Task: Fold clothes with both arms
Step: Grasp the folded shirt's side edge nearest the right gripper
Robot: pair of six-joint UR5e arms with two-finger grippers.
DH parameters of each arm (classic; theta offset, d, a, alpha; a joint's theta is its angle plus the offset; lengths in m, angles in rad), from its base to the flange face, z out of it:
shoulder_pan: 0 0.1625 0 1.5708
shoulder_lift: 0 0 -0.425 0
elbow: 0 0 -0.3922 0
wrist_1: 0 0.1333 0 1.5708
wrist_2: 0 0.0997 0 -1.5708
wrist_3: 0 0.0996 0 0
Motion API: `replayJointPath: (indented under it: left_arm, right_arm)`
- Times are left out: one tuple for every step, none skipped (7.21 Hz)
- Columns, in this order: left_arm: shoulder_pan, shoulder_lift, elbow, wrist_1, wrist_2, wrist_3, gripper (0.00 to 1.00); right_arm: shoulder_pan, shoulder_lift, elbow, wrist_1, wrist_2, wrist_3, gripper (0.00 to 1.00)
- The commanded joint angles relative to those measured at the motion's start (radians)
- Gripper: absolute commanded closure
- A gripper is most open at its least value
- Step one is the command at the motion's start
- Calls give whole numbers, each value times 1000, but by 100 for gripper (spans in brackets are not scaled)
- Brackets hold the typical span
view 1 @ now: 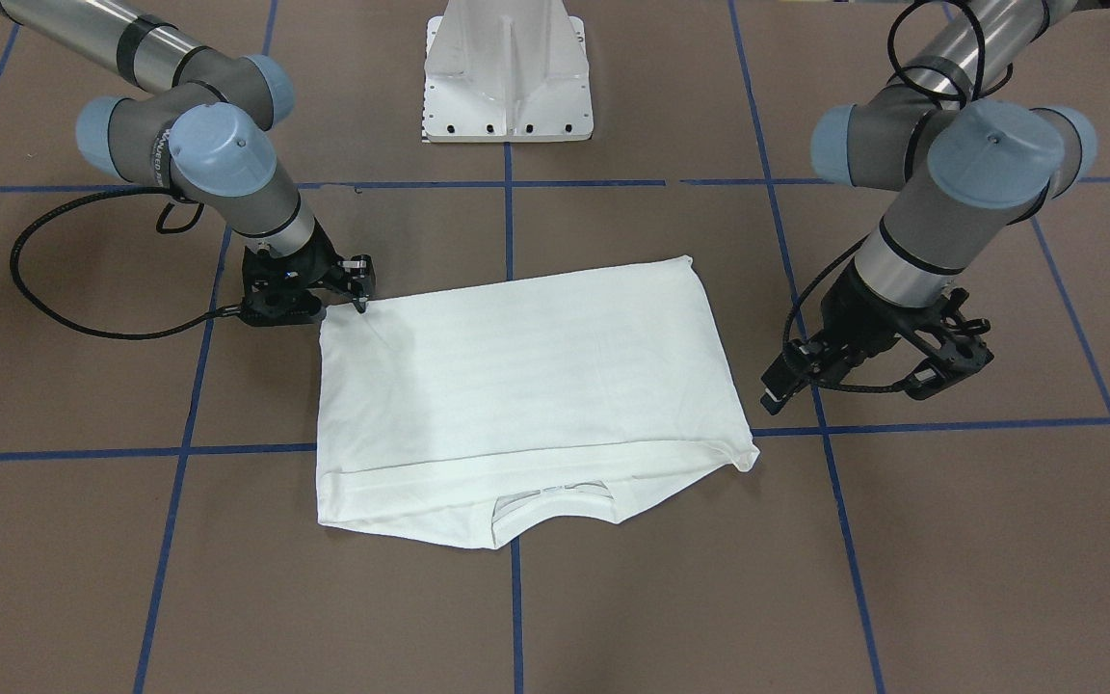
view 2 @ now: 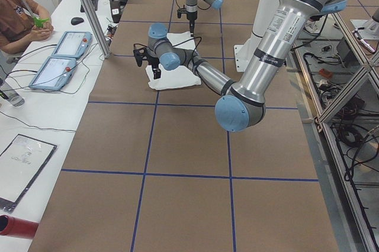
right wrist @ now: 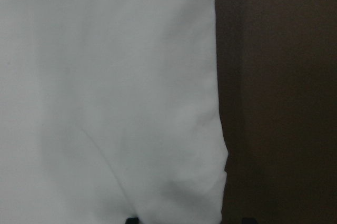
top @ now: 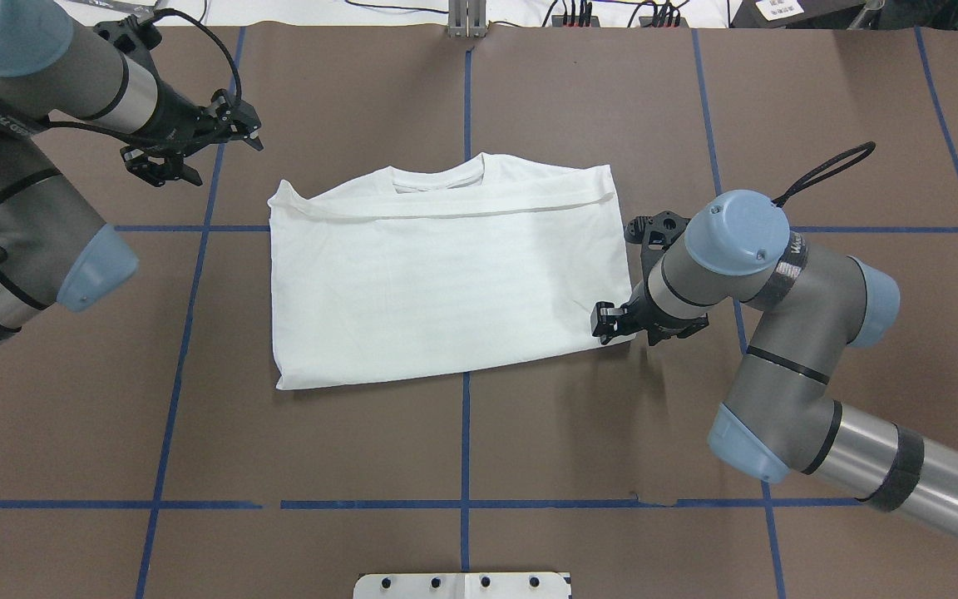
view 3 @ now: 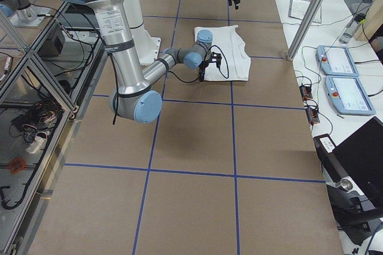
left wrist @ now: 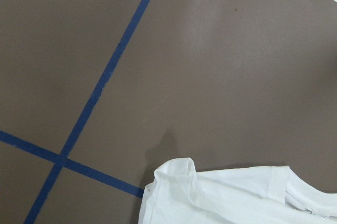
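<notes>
- Shirt lies folded flat on the brown surface.
- Right gripper sits open, jaws astride one shirt corner.
- Left gripper hangs open, off the shirt.

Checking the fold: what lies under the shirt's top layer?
The collar and a strip of lower layer poke out past the folded edge of the shirt; anything else beneath, sleeves included, is covered.

Flat table top covered in a matt brown sheet, ruled into large squares by blue tape lines. Lying near the middle, over a crossing of those lines: white cotton long-sleeved T-shirt, folded into a rough rectangle, its ribbed round collar at the edge away from the robot. Standing at the robot's edge, well apart from the cloth: white metal pedestal base.
</notes>
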Motion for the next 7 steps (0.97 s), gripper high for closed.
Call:
replayJointPath:
  left_arm:
    - [1,0,0,1,15,0,1]
    - [1,-2,0,1,15,0,1]
    - [2,-5,0,1,15,0,1]
    - [1,-8,-2,1,15,0,1]
    - [2,-11,-3,1,15,-2,1]
    - [2,-14,-3,1,15,-2,1]
    - [2,-12,-5,1,17,-2,1]
  right_arm:
    - [19,2,9,-2,10,-2,100]
    - [30,2,9,-4,10,-2,100]
    - [40,2,9,-7,18,-2,100]
    - [59,-8,29,-7,36,-2,100]
    - [72,-50,71,-9,44,-2,100]
    - [71,-139,155,-10,44,0,100]
    - [70,-203,211,-12,44,3,100]
